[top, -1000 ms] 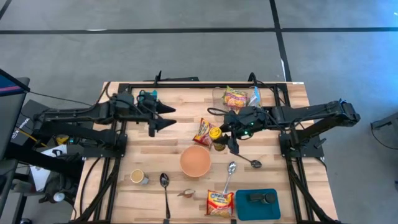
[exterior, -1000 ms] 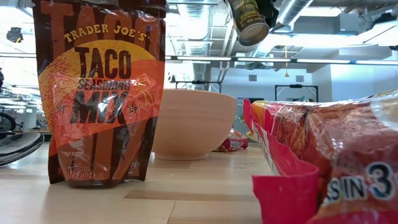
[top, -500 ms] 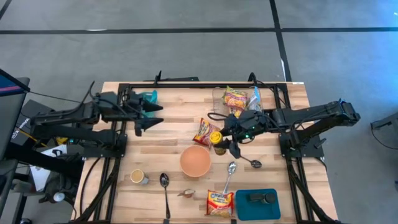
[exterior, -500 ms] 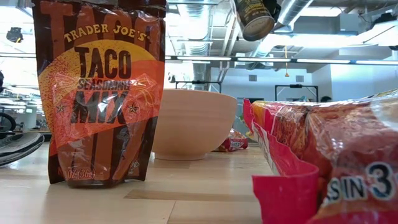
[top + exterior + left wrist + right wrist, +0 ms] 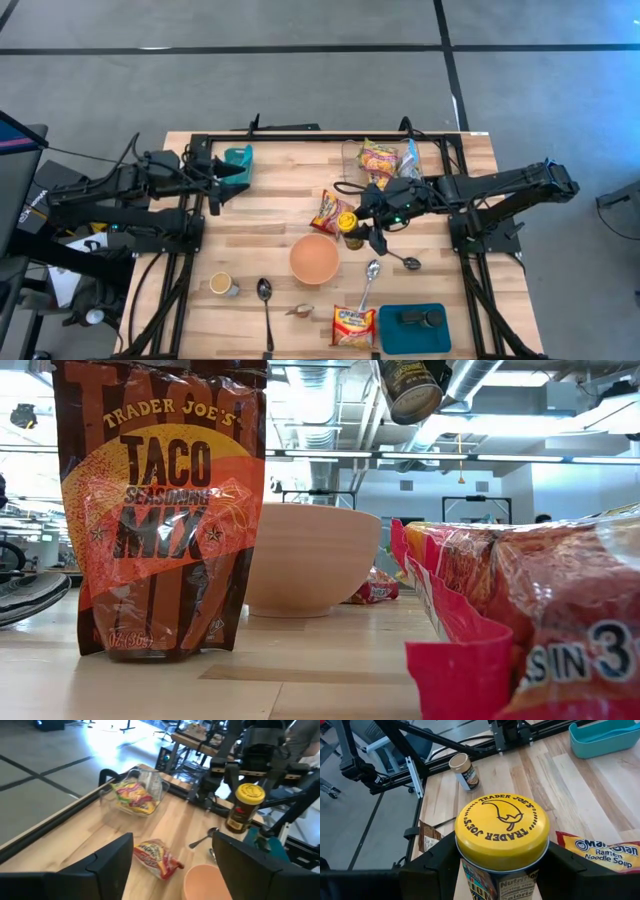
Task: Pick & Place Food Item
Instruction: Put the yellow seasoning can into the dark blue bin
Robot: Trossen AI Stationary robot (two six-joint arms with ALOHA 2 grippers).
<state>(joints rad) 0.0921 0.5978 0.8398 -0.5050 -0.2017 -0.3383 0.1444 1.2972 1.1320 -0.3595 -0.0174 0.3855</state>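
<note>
A brown jar with a yellow Trader Joe's lid (image 5: 502, 830) hangs above the table, just far of the tan bowl (image 5: 314, 259). My right gripper (image 5: 501, 865) is shut on it. The low view shows the jar (image 5: 410, 388) high above the tabletop. The left wrist view shows the jar (image 5: 244, 808) upright. My left gripper (image 5: 172, 870) stands open and holds nothing. It is drawn back near the table's left edge (image 5: 220, 186), beside a teal tub (image 5: 238, 160). My right gripper pinches the jar's body just under the yellow lid (image 5: 470, 870), one finger (image 5: 432, 865) on each side. The fingers slant down from the table's right side. The jar is lifted clear of the table and stands about upright.
A ramen packet (image 5: 330, 211) lies beside the jar. A clear tub of snacks (image 5: 378, 157) stands at the far edge. Near the front lie a spoon (image 5: 371, 274), another spoon (image 5: 265, 297), a small can (image 5: 222, 284), a taco mix pouch (image 5: 160, 510), a soup packet (image 5: 353, 326) and a teal tray (image 5: 413, 328).
My left gripper has drawn back toward the table's left edge, away from the middle, and now points more nearly level. The teal tub near it now shows. My right gripper has kept the jar in place.
</note>
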